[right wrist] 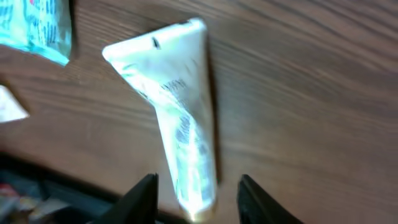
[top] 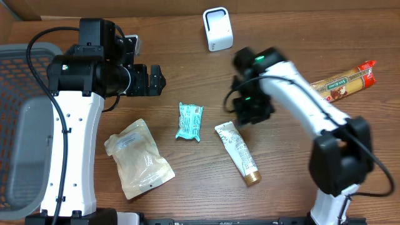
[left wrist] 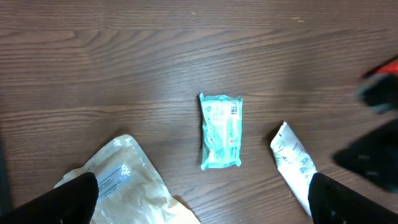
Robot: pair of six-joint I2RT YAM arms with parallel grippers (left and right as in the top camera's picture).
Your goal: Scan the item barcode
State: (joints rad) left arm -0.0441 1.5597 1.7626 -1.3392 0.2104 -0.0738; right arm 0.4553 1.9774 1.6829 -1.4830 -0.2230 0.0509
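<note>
Nearest the robot's base, a little toward 5 o'clock from the middle of the table (top: 206, 194): white tube (top: 236, 152), flat on the wood. Long axis from 11 to 5 o'clock in the overhead view, flat crimped end at 11, brown cap at 5. Toward 9 o'clock of it, well apart: tan pouch (top: 139, 159), slanted, also lying flat. Just beyond, at 9 o'clock of the crimped end, near but not touching: teal packet (top: 189, 121), long axis close to 12–6.

Over the crimped end: right gripper (top: 250, 111), dark head turned down toward the wood. Carried by the right arm (top: 300, 100), up from the 5 o'clock edge, bent at a black elbow, white forearm slanting toward 10 o'clock. From the right wrist camera (blurred): fingers (right wrist: 144, 196) parted partway, the tube's narrow end in the gap, a strip of bare wood on either side of it. No clamp on the tube to be seen, nothing held.

At 10 o'clock: left gripper (top: 156, 80), head aimed toward 3 o'clock, on the left arm (top: 72, 144), a white column rising from the 7 o'clock edge to a black block. Jaws spread wide and empty, fingertips at the two lower corners of its own camera's view, with packet, pouch and tube below.

Farthest: white scanner (top: 217, 29) at 12 o'clock, upright; long snack pack (top: 347, 81) at 2 o'clock, red at its outer end; grey basket (top: 12, 62) along the 9 o'clock edge.
</note>
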